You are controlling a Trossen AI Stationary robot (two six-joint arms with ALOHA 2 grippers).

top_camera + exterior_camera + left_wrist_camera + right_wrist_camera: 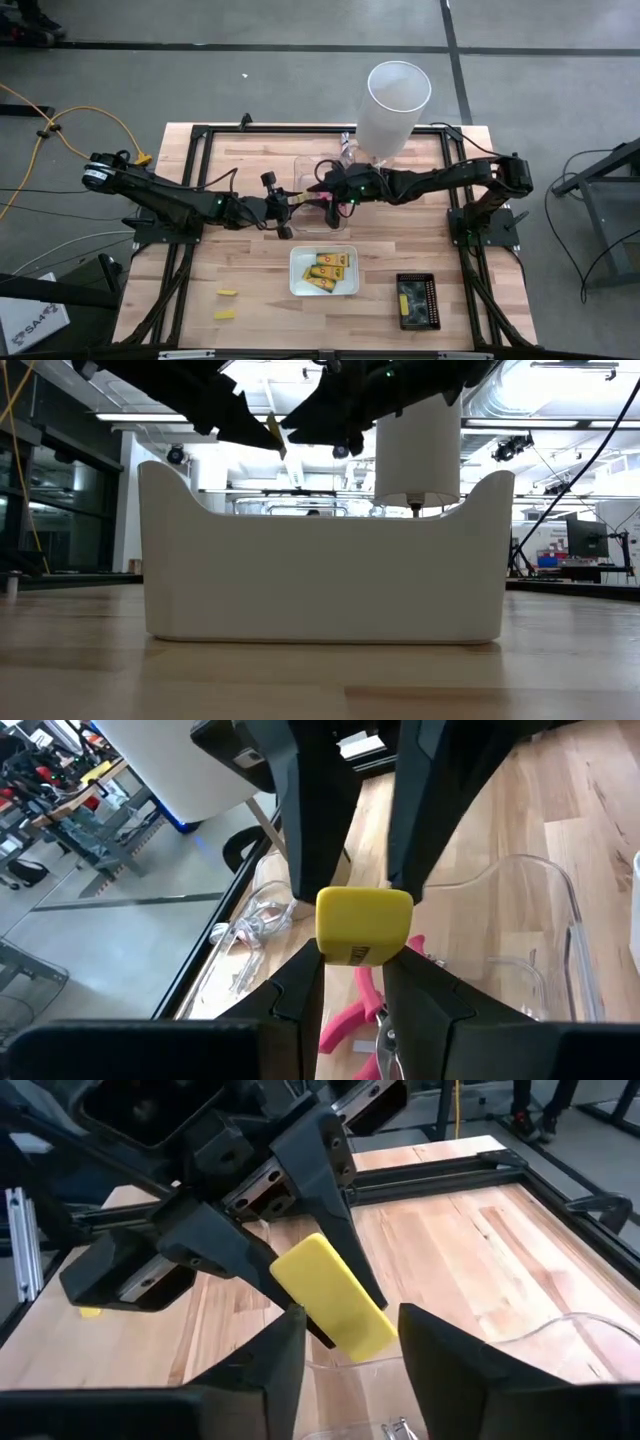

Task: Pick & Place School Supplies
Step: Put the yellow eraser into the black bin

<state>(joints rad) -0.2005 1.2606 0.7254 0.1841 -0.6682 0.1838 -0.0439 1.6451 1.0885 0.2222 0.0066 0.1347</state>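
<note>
A small yellow block (365, 923) hangs over the clear tray (318, 172) at the table's middle. My left gripper (360, 965), reaching in from the table's left, is shut on it. My right gripper (352, 1320) comes from the table's right and is open. Its fingers (310, 820) stand on either side of the block's free end. Pink-handled scissors (368, 1005) lie in the clear tray below. Yellow-orange packets (328, 268) lie in a white tray (296, 272). Two tiny yellow blocks (226, 303) rest on the wood at the near left. My left gripper pinches one end of the yellow block (355, 952) between its two fingers. The fingers come nearly level from the table's left, slanting slightly down. The block juts out past the fingertips toward my right gripper, lifted clear above the clear tray.
A tall white cylinder (393, 105) stands at the far right of the clear tray. A black tray (417, 301) sits near the front right. In the low view the white tray's wall (320, 560) fills the foreground. A black frame (200, 135) borders the table.
</note>
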